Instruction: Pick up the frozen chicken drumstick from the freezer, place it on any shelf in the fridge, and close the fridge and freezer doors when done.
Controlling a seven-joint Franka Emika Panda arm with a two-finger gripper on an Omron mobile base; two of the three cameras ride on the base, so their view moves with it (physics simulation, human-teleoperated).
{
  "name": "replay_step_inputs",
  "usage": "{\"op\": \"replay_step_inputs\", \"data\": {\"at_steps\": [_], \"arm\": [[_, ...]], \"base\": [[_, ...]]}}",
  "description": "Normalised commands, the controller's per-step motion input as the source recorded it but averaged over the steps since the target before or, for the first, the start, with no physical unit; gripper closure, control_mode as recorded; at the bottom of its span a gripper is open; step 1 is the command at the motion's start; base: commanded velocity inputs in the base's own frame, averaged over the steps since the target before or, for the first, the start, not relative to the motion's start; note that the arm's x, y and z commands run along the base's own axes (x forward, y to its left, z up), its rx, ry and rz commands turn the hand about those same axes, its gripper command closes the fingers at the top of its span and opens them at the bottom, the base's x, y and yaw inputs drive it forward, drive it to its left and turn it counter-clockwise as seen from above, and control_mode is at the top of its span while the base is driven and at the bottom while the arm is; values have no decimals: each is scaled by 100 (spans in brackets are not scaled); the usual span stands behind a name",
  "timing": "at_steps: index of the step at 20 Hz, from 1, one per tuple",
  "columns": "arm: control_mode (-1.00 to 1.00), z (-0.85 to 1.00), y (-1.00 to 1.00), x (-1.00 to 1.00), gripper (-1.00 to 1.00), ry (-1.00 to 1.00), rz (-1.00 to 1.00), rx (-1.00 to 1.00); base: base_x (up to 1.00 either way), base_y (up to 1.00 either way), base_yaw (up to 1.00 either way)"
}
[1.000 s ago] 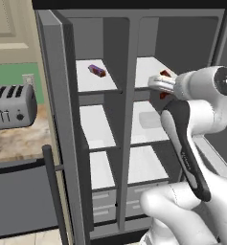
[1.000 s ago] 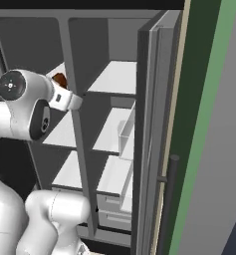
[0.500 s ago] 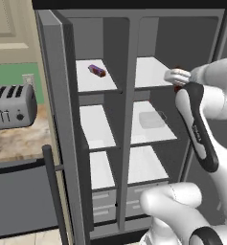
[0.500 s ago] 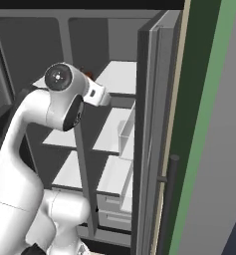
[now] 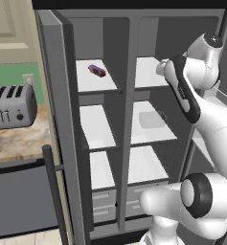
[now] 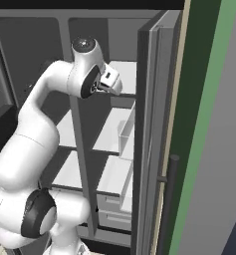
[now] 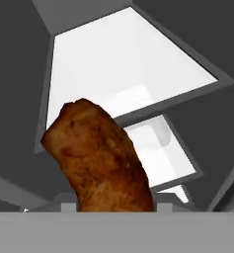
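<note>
- The hand (image 7: 116, 207) is clamped on the drumstick (image 7: 101, 158), which stands up from between the fingers in the hand view; its brown bulk hides the tips.
- The drumstick is out of the freezer (image 5: 98, 124) and carried at the mouth of the fridge (image 5: 153, 119), level with the top shelf (image 7: 123, 64).
- Step in hand, as I judge it: set the drumstick on a fridge shelf.
- To do it well: carry it inward over the white panel, clear of the front lip, before lowering.
- Keep it off the centre divider (image 5: 129, 95) and the wide door (image 6: 149, 139), which stands near the arm.
- Lower until the meat rests on the shelf, then part the fingers; a high drop may roll it off.
- A small purple item (image 5: 97, 71) lies on the freezer's top shelf; leave it.
- 2 doors remain to shut afterwards.
</note>
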Motion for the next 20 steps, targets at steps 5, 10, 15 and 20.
{"op": "replay_step_inputs", "data": {"at_steps": [5,10,15,20], "arm": [[-100,-53,-26,69,100,7,0,0],[-100,-49,-5,70,100,0,0,-1],[-100,-36,0,71,100,0,2,-5],[-100,-32,0,61,100,0,3,-5]], "base": [[0,0,0],[0,0,0],[0,0,0],[0,0,0]]}}
